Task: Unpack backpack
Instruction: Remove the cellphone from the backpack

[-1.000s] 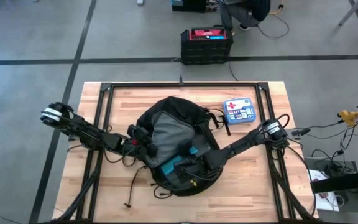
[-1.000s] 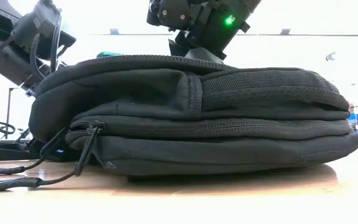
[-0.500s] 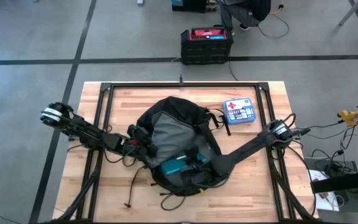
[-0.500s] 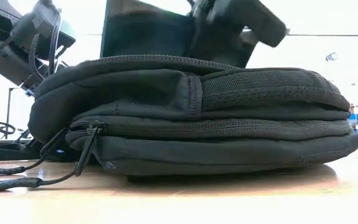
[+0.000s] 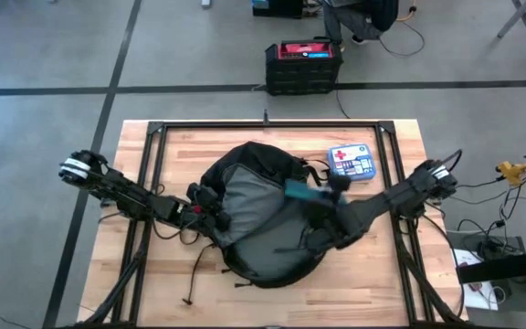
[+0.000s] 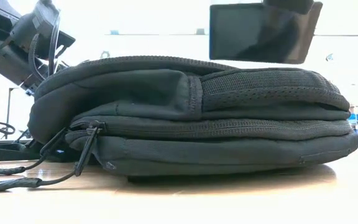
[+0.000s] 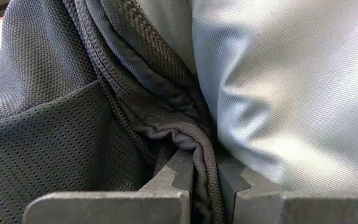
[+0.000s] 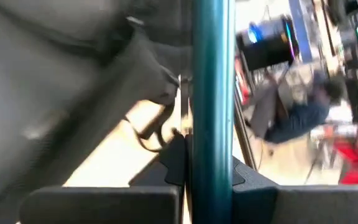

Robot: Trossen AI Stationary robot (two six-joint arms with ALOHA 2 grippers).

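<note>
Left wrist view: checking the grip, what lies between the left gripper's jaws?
A fold of the backpack's black rim, pinched in the left gripper's shut jaws; the left wrist view shows it.

Item count on the table (image 5: 391,274): one backpack (image 5: 254,228), one flat teal-edged item (image 5: 304,192), one blue first-aid case (image 5: 350,163). Two arms, each with one gripper: left gripper (image 5: 215,217), right gripper (image 5: 329,196). On the floor: one black crate (image 5: 301,66).
</note>
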